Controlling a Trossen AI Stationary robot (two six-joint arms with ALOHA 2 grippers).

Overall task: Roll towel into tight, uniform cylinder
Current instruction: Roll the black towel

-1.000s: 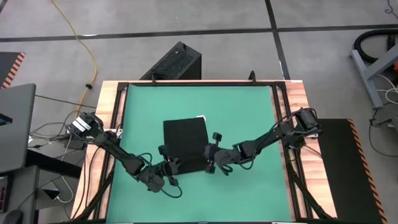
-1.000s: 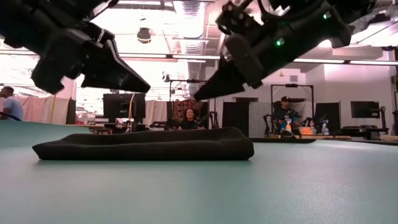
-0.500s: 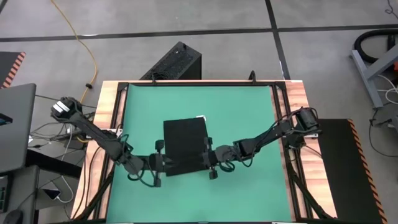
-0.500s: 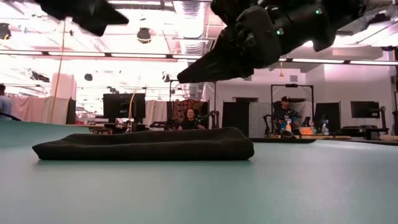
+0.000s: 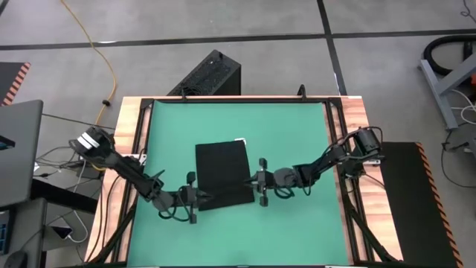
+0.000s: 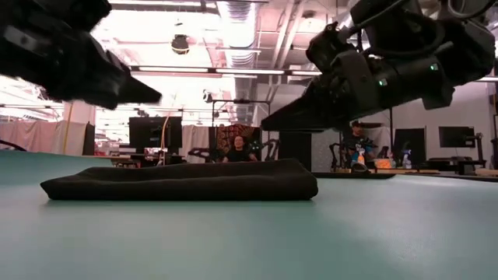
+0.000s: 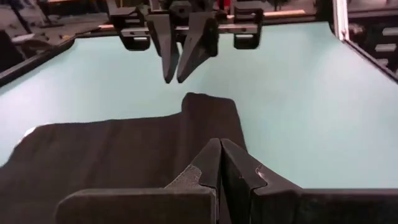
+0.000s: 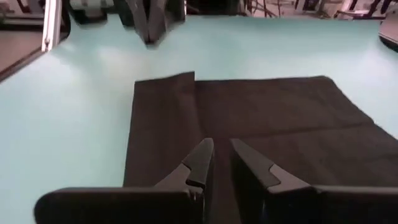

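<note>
Two grippers over the flat towel (image 5: 222,179) on the mat (image 5: 290,134). Left gripper (image 5: 201,197) hovers pinched shut, empty. Right gripper (image 5: 249,181) hovers slightly parted, holding nothing.

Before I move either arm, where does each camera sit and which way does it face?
High: above the table, looking straight down on the towel, both arms flanking its near edge.
Low: at mat height, looking level across the towel into the room; both arms overhead.
Left wrist: behind the left tool, facing the right tool across the towel.
Right wrist: behind the right tool, facing the other way.
Shared: both wrist views show the same towel from opposite sides.
</note>
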